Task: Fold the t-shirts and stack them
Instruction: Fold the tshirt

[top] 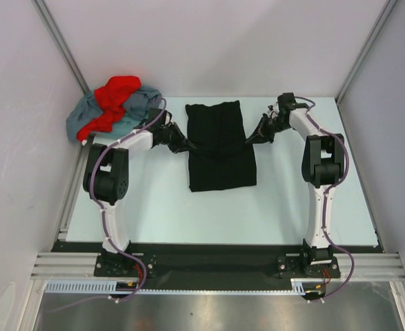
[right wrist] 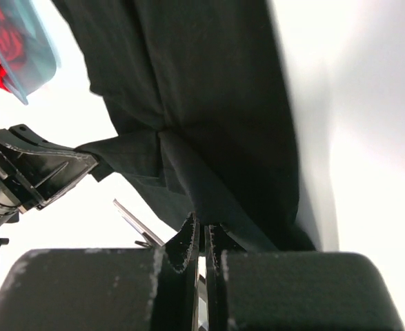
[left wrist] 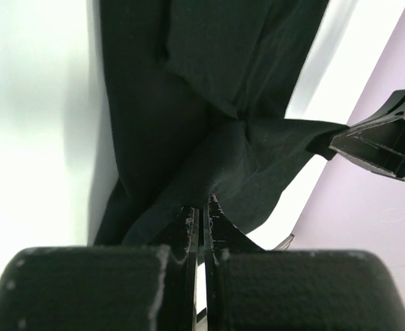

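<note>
The black t-shirt (top: 220, 148) lies folded into a long strip in the middle of the table. My left gripper (top: 190, 146) is shut on its left edge, and my right gripper (top: 250, 140) is shut on its right edge, both lifting the cloth at mid-length. The left wrist view has the black t-shirt (left wrist: 209, 124) pinched at the left gripper (left wrist: 203, 207), with the other gripper across it. In the right wrist view the black t-shirt (right wrist: 209, 117) runs into the right gripper (right wrist: 202, 227). The red t-shirt (top: 112, 100) lies crumpled on the grey-blue t-shirt (top: 139, 109) at the far left corner.
White enclosure walls (top: 23, 138) close in left, right and behind. A metal rail (top: 71, 193) runs along the table's left edge. The arm bases (top: 123, 265) sit on the black strip at the near edge.
</note>
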You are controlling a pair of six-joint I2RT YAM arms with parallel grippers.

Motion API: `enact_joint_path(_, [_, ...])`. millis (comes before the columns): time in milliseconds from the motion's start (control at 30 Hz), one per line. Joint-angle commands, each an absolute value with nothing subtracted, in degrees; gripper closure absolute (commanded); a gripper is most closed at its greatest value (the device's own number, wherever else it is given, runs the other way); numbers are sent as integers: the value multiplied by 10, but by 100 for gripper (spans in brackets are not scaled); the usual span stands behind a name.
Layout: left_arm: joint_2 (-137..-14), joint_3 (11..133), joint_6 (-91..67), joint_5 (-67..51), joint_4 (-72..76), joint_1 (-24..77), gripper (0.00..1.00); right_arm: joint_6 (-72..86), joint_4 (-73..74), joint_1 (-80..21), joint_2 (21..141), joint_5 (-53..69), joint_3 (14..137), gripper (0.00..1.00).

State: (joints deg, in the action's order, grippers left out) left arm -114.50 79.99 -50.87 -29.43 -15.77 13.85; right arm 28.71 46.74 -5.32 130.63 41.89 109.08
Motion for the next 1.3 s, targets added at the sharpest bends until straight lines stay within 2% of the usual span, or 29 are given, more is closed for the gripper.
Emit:
enact_joint_path(0, [-1164, 836, -487, -312, -167, 132, 100, 295, 465, -51, 1333, 443, 1128, 98])
enact_joint_path(133, [-1187, 858, -469, -294, -187, 124, 98, 287, 468, -47, 1357, 448, 1150, 95])
enact_joint_path(200, [-1199, 886, -455, -282, -216, 118, 93, 280, 474, -43, 1372, 448, 1178, 89])
enact_joint_path(233, [-1203, 896, -437, -276, -227, 113, 88, 270, 478, -40, 1387, 447, 1192, 86])
enact_joint_path(267, [-1208, 910, -426, -257, -255, 109, 79, 265, 493, -39, 1396, 445, 1211, 82])
enact_joint_path(300, [-1208, 932, -416, -244, -271, 104, 75, 260, 506, -37, 1405, 441, 1231, 77])
enact_joint_path(333, [-1206, 943, -393, -226, -285, 101, 73, 254, 540, -33, 1429, 442, 1284, 75])
enact_joint_path(367, [-1191, 951, -381, -192, -312, 99, 68, 240, 560, -27, 1436, 432, 1309, 72])
enact_joint_path(467, [-1155, 951, -337, -163, -330, 98, 57, 215, 601, -18, 1423, 393, 1347, 61])
enact_joint_path(600, [-1068, 883, -314, -170, -323, 112, 57, 206, 590, -44, 1332, 281, 1248, 50])
enact_joint_path(767, [-992, 781, -301, -181, -295, 163, 59, 222, 505, -144, 1200, 116, 1053, 49])
enact_joint_path(900, [-970, 700, -322, -212, -255, 203, 62, 256, 451, -225, 1193, 39, 991, 54])
enact_joint_path(1033, [-966, 684, -335, -226, -244, 209, 64, 256, 426, -280, 1236, -23, 1020, 54])
enact_joint_path(1267, [-922, 664, -314, -221, -251, 209, 64, 262, 413, -287, 1328, -52, 1126, 54])
